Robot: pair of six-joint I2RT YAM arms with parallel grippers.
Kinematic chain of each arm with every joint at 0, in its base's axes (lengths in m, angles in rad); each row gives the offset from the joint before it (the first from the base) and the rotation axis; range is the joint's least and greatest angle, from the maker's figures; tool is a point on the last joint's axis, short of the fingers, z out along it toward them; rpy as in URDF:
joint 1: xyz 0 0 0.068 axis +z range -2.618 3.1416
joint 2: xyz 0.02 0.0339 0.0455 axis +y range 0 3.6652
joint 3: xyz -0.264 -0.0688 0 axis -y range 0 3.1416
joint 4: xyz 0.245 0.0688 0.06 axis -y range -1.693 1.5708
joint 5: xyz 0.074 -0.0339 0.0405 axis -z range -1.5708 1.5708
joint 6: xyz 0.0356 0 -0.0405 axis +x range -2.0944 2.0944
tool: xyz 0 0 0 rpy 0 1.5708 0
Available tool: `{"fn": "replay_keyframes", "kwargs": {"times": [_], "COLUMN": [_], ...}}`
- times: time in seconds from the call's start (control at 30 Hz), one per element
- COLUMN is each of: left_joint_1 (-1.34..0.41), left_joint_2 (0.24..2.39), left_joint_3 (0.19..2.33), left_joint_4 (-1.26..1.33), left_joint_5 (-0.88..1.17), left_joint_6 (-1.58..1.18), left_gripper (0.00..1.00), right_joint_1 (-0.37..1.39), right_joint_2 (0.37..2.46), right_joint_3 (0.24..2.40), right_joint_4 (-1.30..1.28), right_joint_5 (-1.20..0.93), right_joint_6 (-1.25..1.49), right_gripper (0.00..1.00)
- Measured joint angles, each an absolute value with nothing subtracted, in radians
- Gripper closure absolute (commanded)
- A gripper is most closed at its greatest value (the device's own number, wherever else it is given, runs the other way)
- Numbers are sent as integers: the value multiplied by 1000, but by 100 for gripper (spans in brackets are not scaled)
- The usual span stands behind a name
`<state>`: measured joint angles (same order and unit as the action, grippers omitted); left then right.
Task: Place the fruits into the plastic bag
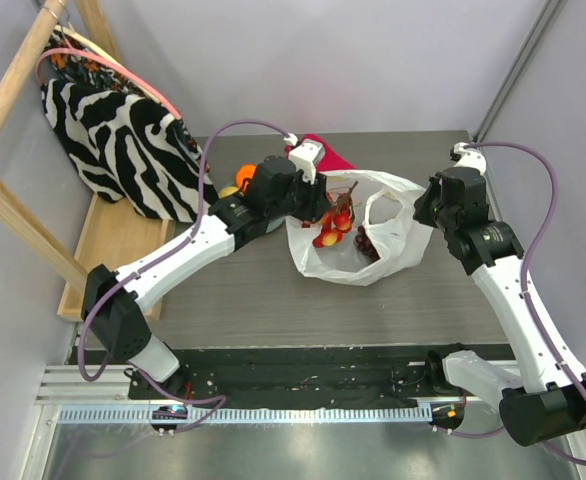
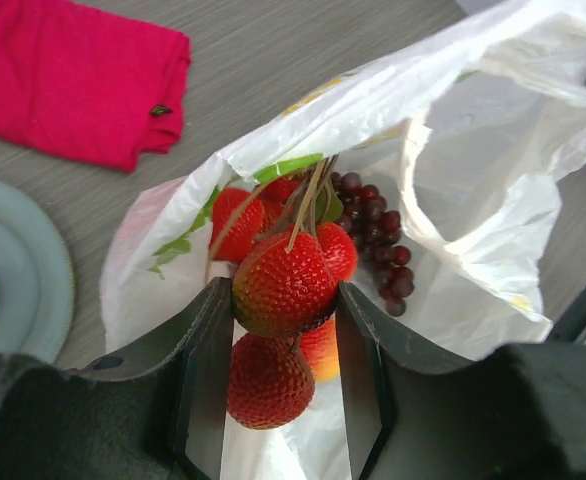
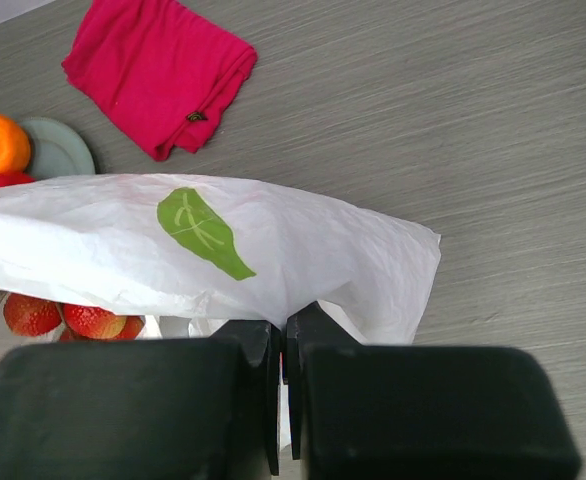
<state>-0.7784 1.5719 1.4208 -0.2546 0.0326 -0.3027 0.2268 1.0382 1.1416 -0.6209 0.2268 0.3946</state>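
Note:
The white plastic bag [image 1: 358, 262] with leaf prints lies mid-table, its mouth held open. My left gripper [image 2: 283, 292] is shut on the cluster of small red-yellow fruits [image 2: 283, 285], which hangs over the bag's mouth [image 2: 473, 170] with stems pointing up. A dark purple grape bunch [image 2: 378, 235] lies inside the bag. My right gripper [image 3: 283, 325] is shut on the bag's rim [image 3: 303, 240], lifting it at the right side [image 1: 420, 208]. An orange [image 1: 246, 174], a yellow fruit [image 1: 230, 191] and a red apple [image 3: 3, 181] rest on the grey-green plate [image 3: 63, 148] behind the left arm.
A crimson cloth [image 1: 323, 152] lies folded behind the bag. The zebra-striped fabric bag [image 1: 123, 140] hangs on a wooden rack [image 1: 13, 85] at the far left. Grey walls close the back and right sides.

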Motion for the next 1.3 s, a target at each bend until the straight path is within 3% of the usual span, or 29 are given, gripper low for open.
{"fn": "replay_keyframes", "kwargs": {"times": [0.3,0.73,0.83,0.93,1.03,1.13,1.3], "left_joint_1": [-796,-851,-851,-851,-851,-851,-851], "left_joint_2": [1589,1851,1858,1858,1858,1857,1838], "left_joint_3": [1425,1567,1577,1590,1597,1598,1587], "left_joint_4": [-262,-388,-430,-449,-455,-453,-426], "left_joint_5": [-12,-16,-26,-33,-33,-31,11], "left_joint_6": [-268,-285,-288,-289,-289,-297,-302], "left_gripper": [100,100,82,55,40,29,21], "right_joint_1": [227,227,227,227,227,227,227], "right_joint_2": [1039,1041,1042,1048,1055,1056,1057], "right_joint_3": [1140,1107,1094,1083,1079,1078,1078], "right_joint_4": [-620,-593,-591,-590,-591,-590,-590], "right_joint_5": [205,159,159,159,159,160,162], "right_joint_6": [400,433,434,435,435,434,433], "right_gripper": [99,99,99,99,99,99,99]}}
